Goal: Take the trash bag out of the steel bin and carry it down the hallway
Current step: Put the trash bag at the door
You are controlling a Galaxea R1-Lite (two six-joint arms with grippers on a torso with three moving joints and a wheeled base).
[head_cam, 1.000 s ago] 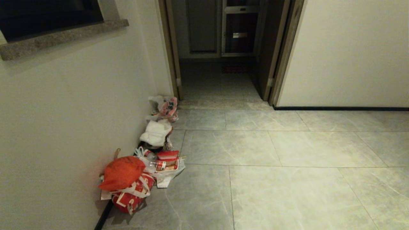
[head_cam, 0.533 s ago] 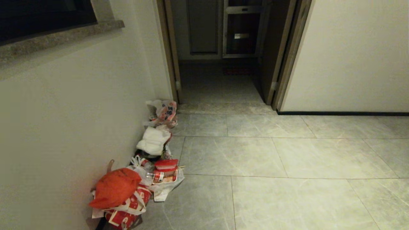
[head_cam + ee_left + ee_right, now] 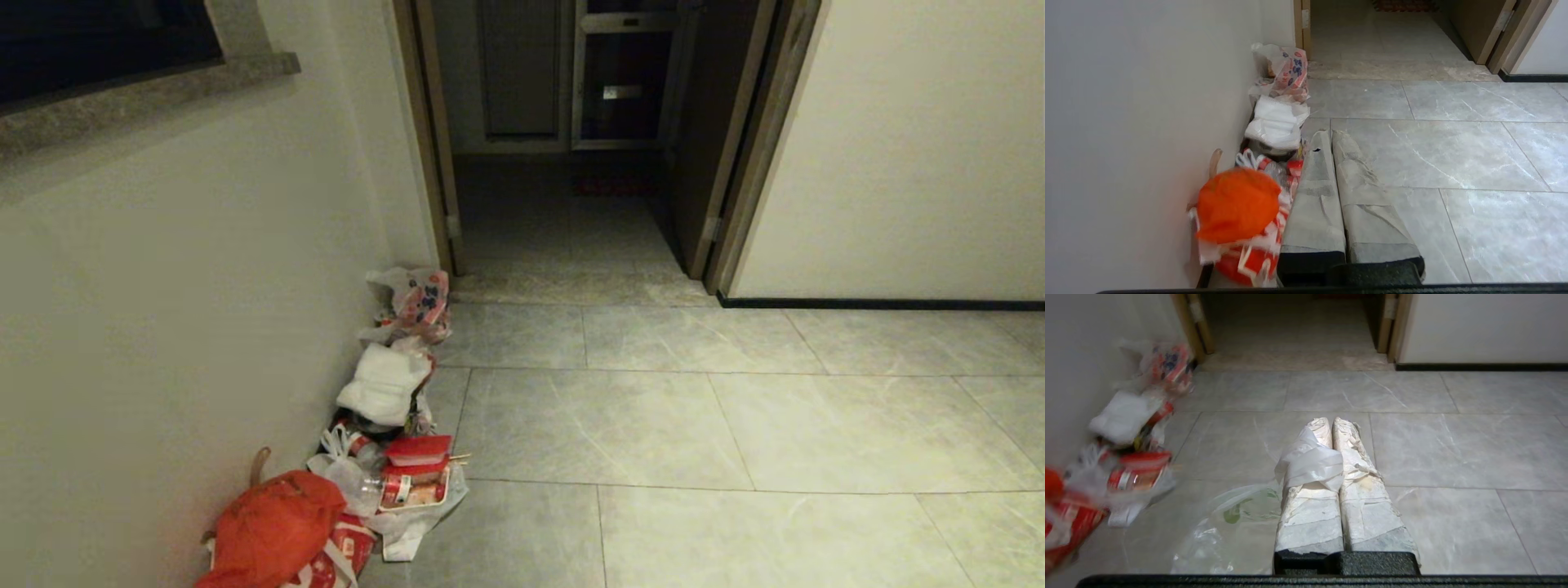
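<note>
The right end effector (image 3: 1331,426) was clenched on a handle loop of the thin translucent whitish plastic trash bag (image 3: 1237,522), which hung beside it above the grey marble-veined hallway floor (image 3: 694,425). The left end effector (image 3: 1329,136) was clenched, holding nothing. An orange-red bag (image 3: 273,531) lay against the cream wall (image 3: 163,310).

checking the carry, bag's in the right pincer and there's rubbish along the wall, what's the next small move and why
Probably keep rolling straight toward the open doorway, holding right of the rubbish pile on the left wall. The right pincer is shut on the trash bag, which hangs low by the hallway floor, so no regrasp seems needed.
</note>
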